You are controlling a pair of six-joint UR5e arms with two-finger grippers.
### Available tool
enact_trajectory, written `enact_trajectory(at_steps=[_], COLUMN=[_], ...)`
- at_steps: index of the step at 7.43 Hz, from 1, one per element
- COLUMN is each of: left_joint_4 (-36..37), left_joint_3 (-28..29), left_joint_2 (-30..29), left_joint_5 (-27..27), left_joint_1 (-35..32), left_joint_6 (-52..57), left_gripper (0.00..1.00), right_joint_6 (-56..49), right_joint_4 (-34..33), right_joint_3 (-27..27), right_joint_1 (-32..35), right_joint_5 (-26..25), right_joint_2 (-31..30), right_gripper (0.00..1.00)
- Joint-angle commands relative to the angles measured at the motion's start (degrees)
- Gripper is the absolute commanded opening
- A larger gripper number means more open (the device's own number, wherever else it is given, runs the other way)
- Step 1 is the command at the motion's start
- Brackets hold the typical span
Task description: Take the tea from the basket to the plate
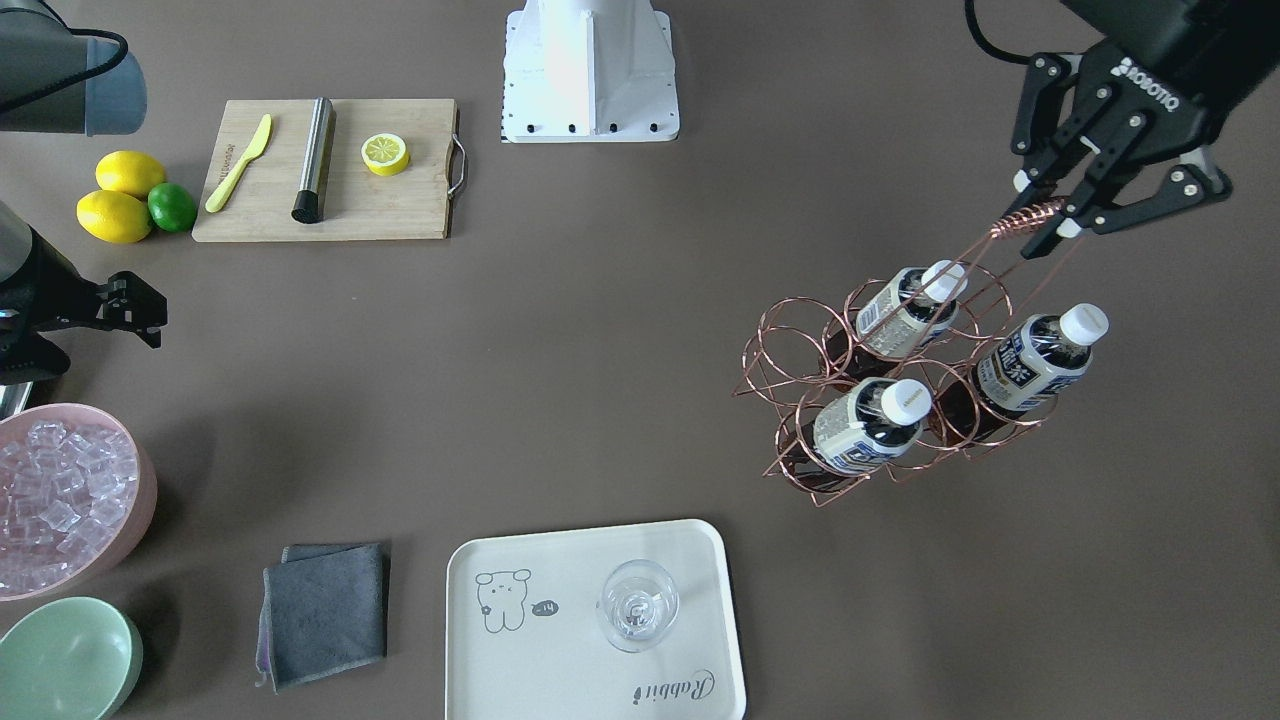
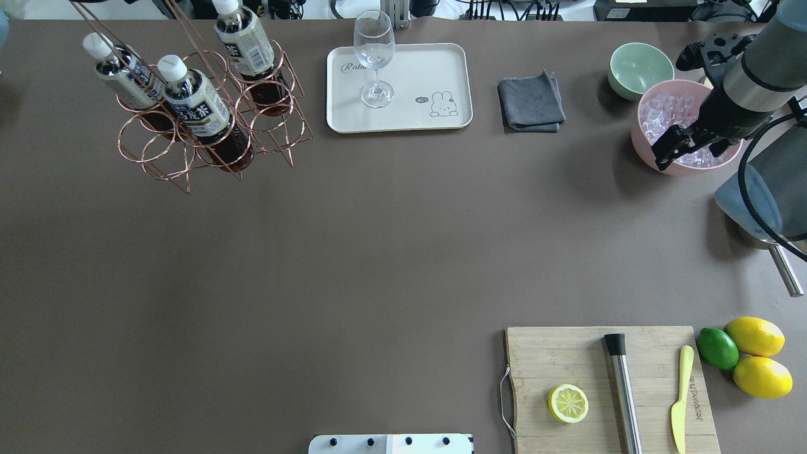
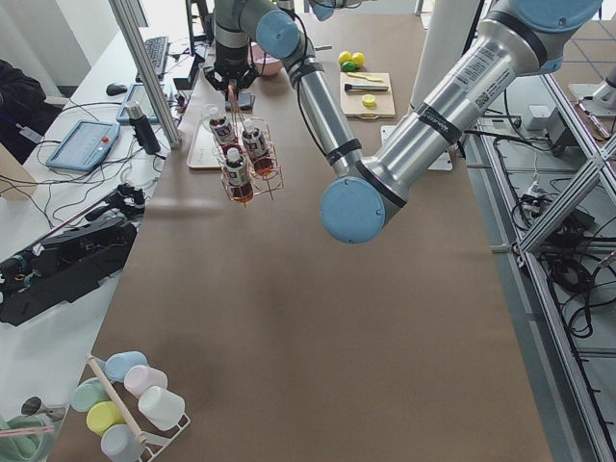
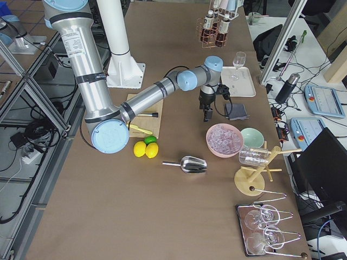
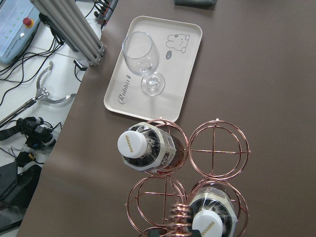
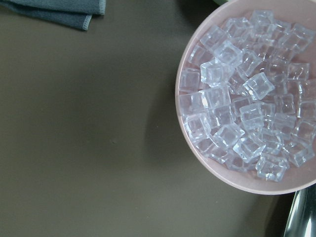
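Note:
My left gripper (image 1: pixel 1042 218) is shut on the coiled wire handle of the rose-gold basket (image 1: pixel 790 350) and holds the basket off the table. Three tea bottles stand in its ring cells (image 1: pixel 905 310) (image 1: pixel 1035 360) (image 1: pixel 870 420); they also show in the overhead view (image 2: pixel 195 104). The cream plate (image 1: pixel 560 640) lies beside the basket and carries an upright wine glass (image 1: pixel 638 605). The left wrist view looks down on the handle coil (image 5: pixel 178 217), a bottle cap (image 5: pixel 133 143) and the plate (image 5: pixel 182 39). My right gripper (image 2: pixel 668 151) hangs open and empty over the pink bowl's rim.
A pink bowl of ice cubes (image 1: pixel 60 500), a mint-green bowl (image 1: pixel 65 660) and a folded grey cloth (image 1: pixel 325 610) lie on the plate's other side. A cutting board (image 1: pixel 400 210) with half a lemon, a knife and a steel tube, plus lemons and a lime (image 1: pixel 172 208), sit near the robot.

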Motion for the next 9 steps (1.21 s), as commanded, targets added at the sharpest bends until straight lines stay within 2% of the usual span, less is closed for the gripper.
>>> enact_trajectory(at_steps=[1, 2, 5, 8, 9], left_joint_4=[0.2, 0.2, 0.3, -0.1, -0.2], left_joint_3=[-0.7, -0.7, 0.9, 6.0, 7.0], left_joint_2=[-5.2, -7.0, -11.9, -17.2, -17.5], left_joint_5=[2.4, 6.9, 13.2, 16.1, 17.2], left_joint_1=[7.9, 12.0, 23.1, 28.6, 29.5], left_joint_6=[-0.2, -0.3, -0.4, -3.3, -3.3], left_gripper=[0.00, 0.00, 0.00, 0.00, 0.00], right_joint_6=[-0.1, -0.7, 0.0, 0.0, 0.5], right_joint_4=[0.2, 0.3, 0.2, 0.3, 0.1], right_joint_3=[-0.1, -0.1, -1.6, -0.8, -1.1], right_joint_1=[0.1, 0.1, -0.6, 0.4, 0.5], right_joint_5=[0.0, -0.1, 0.0, 1.4, 6.5], right_joint_2=[-0.5, -0.5, -0.6, -1.2, -2.0], right_gripper=[1.00, 1.00, 1.00, 1.00, 1.00])
